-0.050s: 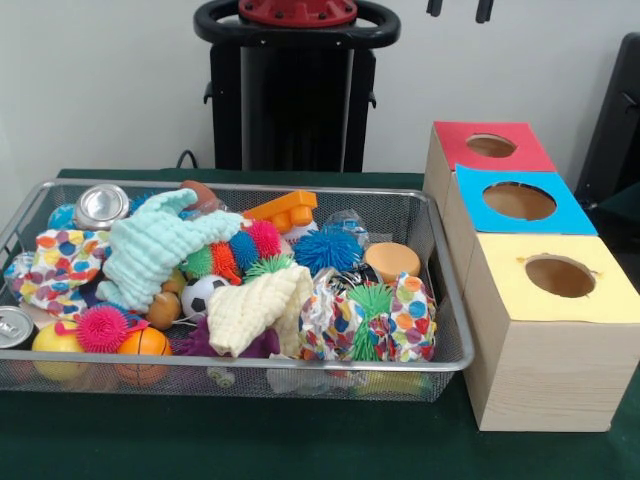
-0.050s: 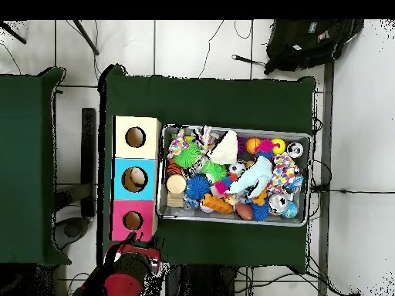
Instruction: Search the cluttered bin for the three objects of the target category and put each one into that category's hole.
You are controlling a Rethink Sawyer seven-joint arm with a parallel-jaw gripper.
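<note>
A wire-mesh bin (image 1: 445,300) fills the left and centre of the front view on the green tabletop (image 1: 300,445), heaped with spiky rubber balls, crumpled cloths, cans and small sport balls. A mint towel (image 1: 150,250) and a cream cloth (image 1: 262,308) cover much beneath them. At right stand three wooden boxes: red hole (image 1: 491,146), blue hole (image 1: 519,201), yellow hole (image 1: 560,276). Only the gripper (image 1: 459,9) tips show at the top edge; whether the jaws are released cannot be told.
</note>
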